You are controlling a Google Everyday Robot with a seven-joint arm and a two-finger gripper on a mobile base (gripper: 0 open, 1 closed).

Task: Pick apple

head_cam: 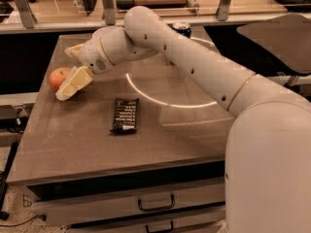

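At the ten o'clock corner of the table (73, 149), the gripper (70, 85) hangs low, tilted down toward eight o'clock, just at the four o'clock side of the apple (57, 76). From our viewpoint it overlaps the fruit's lower right edge. We cannot tell whether it touches the apple or only stands in front of it, but the gripper is open. The apple rests on the tabletop, close to the left edge, with its orange-red top and left side showing.

We judge this to be the approach, with the lift not yet made. The slant of the wrist looks chosen to bring the gripper around the fruit from its inner side rather than from the table's edge. That carries a risk: a round fruit this near the edge could roll toward nine o'clock if pushed instead of enclosed.

Behind the wrist, the white arm (194, 64) stretches across the table from four o'clock, long and nearly flat. That keeps it above everything lying there.

A dark wrapped bar (125, 115) lies flat at four o'clock from the gripper, well apart from it and out of its line. A ring of light (170, 103) curves across the middle of the table. At one o'clock the top of a can (182, 28) peeks over the arm. Drawers (155, 205) sit beneath the front edge — none of this bears on the grasp
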